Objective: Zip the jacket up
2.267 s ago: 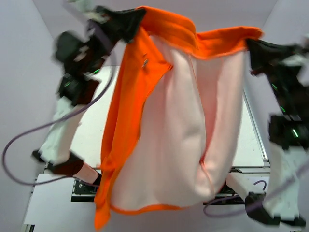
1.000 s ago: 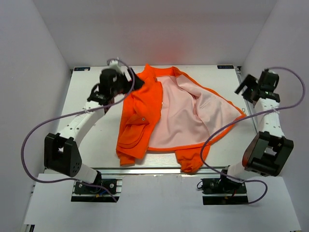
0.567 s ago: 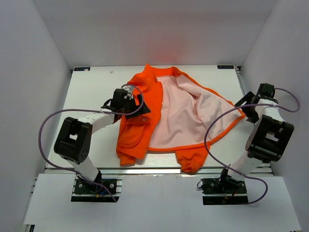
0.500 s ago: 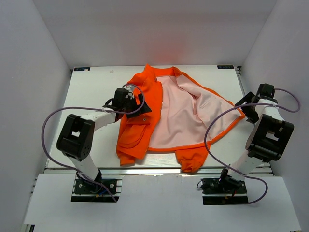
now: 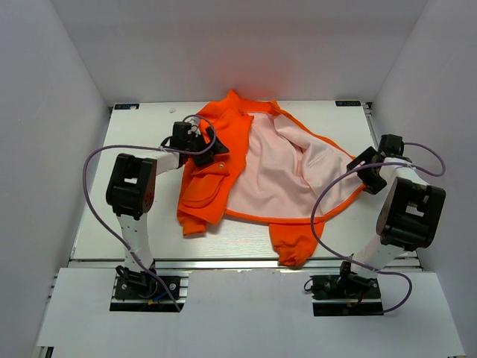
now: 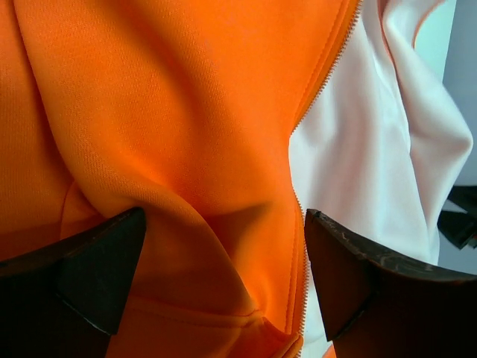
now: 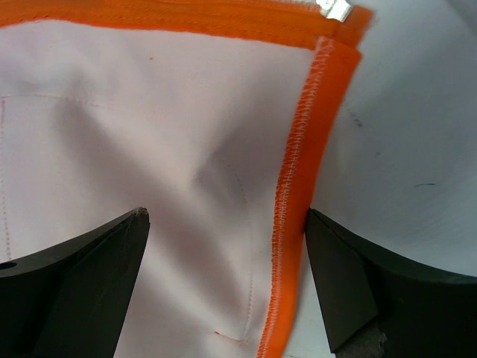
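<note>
The orange jacket [image 5: 237, 134] lies open on the table [image 5: 97, 216], its pale pink lining [image 5: 287, 171] facing up. My left gripper [image 5: 216, 153] is open over the left front panel. In the left wrist view, a fold of orange fabric [image 6: 171, 134] and the zipper teeth [image 6: 322, 82] sit between the wide left gripper [image 6: 223, 276]. My right gripper [image 5: 364, 170] is open at the jacket's right front edge. The right wrist view has the right gripper [image 7: 223, 280] straddling pink lining [image 7: 134, 134] and the stitched orange edge [image 7: 294, 194]. A small metal zipper part [image 7: 335, 9] shows at the corner.
One sleeve [image 5: 291, 250] hangs toward the table's front edge and the other [image 5: 192, 220] is bunched at the front left. White walls enclose the table on three sides. Purple cables loop beside both arms.
The jacket, held up in the air earlier, now lies on the table. Since then both arms have come down onto it, the left to the orange panel, the right to the edge.
</note>
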### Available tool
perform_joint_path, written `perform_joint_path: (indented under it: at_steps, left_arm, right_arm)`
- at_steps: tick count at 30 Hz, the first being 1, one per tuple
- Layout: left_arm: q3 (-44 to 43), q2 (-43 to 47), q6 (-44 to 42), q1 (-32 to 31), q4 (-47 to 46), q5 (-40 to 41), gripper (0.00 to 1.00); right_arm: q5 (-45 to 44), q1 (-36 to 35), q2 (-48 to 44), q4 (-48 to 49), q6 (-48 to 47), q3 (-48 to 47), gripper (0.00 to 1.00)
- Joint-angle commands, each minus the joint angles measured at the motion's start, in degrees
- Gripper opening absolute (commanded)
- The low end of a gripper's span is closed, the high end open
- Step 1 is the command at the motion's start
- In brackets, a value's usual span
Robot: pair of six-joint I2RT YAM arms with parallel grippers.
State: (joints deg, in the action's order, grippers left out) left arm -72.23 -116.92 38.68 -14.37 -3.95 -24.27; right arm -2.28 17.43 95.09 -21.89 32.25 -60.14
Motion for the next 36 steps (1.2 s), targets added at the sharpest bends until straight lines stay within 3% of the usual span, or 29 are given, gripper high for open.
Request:
perform_joint_path:
  at_steps: [1, 14, 22, 28, 29, 31, 32, 33, 36]
  left_arm:
    - [0.16, -0.67, -2.98, 3.47, 3.68, 6.25, 0.98]
    - [-7.75, -3.40, -8.09, 5.58, 9.48, 5.65, 0.98]
    - [-0.03, 11.61, -7.12, 5.67, 4.82, -4.37, 0.98]
    - [7.53, 25.75, -6.42, 5.58, 5.53, -4.73, 0.98]
    - [8.50, 27.52, -6.42, 5.67, 5.96, -3.95, 0.98]
    - [11.05, 30.77, -6.24, 5.58, 6.58, -3.15, 0.98]
    - [11.58, 33.58, -6.59, 5.67, 7.54, -2.71, 0.98]
    - [12.02, 34.91, -6.77, 5.58, 7.98, -1.84, 0.98]
    - [13.07, 39.31, -7.12, 5.58, 9.74, -0.78, 0.98]
  right_arm:
    - [0.09, -0.82, 0.80, 3.51, 3.07, 0.90, 0.89]
    - [-5.79, -0.82, -6.33, 4.32, 6.59, 6.96, 0.89]
    - [-6.68, -0.29, -1.06, 6.07, 10.99, 7.32, 0.89]
    - [-6.86, 0.41, 0.89, 8.61, 13.00, 6.52, 0.89]
    - [-6.60, 0.58, 1.06, 9.23, 13.36, 6.96, 0.86]
    - [-5.98, 0.76, 1.41, 11.50, 13.63, 7.40, 0.58]
    - [-5.80, 0.76, 1.33, 12.21, 13.37, 7.67, 0.26]
    - [-5.98, 0.76, 1.24, 12.40, 13.37, 7.93, 0.00]
    - [-5.72, 0.76, 0.19, 14.68, 10.47, 8.54, 0.00]
